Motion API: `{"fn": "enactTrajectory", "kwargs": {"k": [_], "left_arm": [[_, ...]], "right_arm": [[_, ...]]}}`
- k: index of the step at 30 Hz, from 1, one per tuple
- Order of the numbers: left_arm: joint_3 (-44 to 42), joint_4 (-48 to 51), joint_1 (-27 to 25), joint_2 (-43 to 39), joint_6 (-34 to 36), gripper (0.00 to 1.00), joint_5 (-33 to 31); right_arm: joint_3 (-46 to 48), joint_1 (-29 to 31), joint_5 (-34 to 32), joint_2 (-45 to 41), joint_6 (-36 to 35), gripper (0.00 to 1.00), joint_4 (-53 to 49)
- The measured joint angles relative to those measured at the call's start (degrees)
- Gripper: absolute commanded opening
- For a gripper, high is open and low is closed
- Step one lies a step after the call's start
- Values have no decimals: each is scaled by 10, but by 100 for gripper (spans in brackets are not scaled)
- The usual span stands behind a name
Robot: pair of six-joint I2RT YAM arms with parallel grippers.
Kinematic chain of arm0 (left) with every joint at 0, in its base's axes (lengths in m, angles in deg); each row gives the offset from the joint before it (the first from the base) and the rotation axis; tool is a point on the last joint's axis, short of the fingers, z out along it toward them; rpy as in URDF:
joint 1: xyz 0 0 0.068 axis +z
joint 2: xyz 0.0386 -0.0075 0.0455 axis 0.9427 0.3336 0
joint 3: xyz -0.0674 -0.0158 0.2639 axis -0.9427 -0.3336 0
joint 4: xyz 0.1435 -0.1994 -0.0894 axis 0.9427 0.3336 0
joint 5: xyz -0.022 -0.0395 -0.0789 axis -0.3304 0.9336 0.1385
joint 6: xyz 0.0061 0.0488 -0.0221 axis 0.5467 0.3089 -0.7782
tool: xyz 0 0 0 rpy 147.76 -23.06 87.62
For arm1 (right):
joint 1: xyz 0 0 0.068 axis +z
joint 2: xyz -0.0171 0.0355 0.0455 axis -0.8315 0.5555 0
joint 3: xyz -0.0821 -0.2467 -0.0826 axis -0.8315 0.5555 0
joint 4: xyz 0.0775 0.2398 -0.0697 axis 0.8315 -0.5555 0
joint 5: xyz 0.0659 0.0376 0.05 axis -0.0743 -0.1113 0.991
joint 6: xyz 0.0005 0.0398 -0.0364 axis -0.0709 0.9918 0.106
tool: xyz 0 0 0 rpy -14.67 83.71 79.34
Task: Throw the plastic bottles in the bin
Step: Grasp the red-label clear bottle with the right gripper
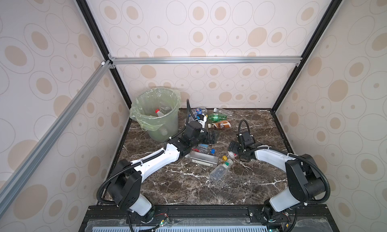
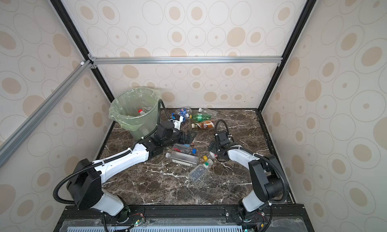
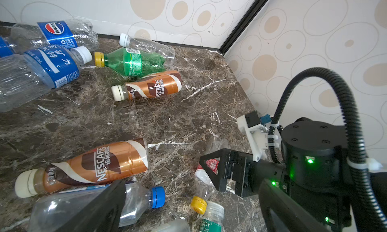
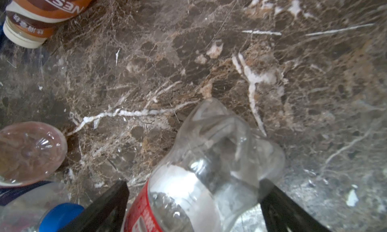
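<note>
Closest to the lens, at the bottom of the right wrist view, a crumpled clear bottle (image 4: 219,140) with a red label lies between the fingers of the right gripper (image 4: 193,183). Its jaws are spread wide and straddle the bottle without squeezing it. I find the left gripper (image 1: 213,137), at mid-frame in a top view, equally wide and empty, hovering over a brown-labelled bottle (image 3: 94,163) and a blue-capped bottle (image 3: 134,201). Risks, in my judgement: the crumpled wall looks thin and slick, so a closing pinch may shoot it sideways into the pale-capped bottle (image 3: 212,210) just beside its cap end. The bin (image 1: 167,124) stands left of centre near the back wall, so the right arm's carry would cross the left arm's reach and the two could clash. A knock could also tip the bin. Contents: the bag-lined bin holds a red-capped bottle (image 1: 159,113), and a pale shape shows through its lower wall that I cannot identify. Bottles on the marble table (image 1: 188,189) look empty. A further group, including a green bottle (image 3: 134,62), lies at upper middle by the back wall.
</note>
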Motion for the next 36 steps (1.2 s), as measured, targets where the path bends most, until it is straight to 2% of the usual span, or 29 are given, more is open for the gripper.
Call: {"fn": "enactTrajectory", "kwargs": {"k": [15, 22, 26, 36], "left_arm": [[0, 1, 0, 0, 0, 99, -2], [0, 12, 0, 0, 1, 99, -6], [1, 19, 0, 0, 2, 99, -10], [32, 44, 0, 0, 16, 99, -23]], "right_arm": [[-19, 0, -20, 60, 44, 93, 55], [-42, -1, -24, 88, 58, 78, 71], [-49, -3, -23, 96, 59, 72, 77], [-50, -18, -21, 95, 45, 69, 79]]}}
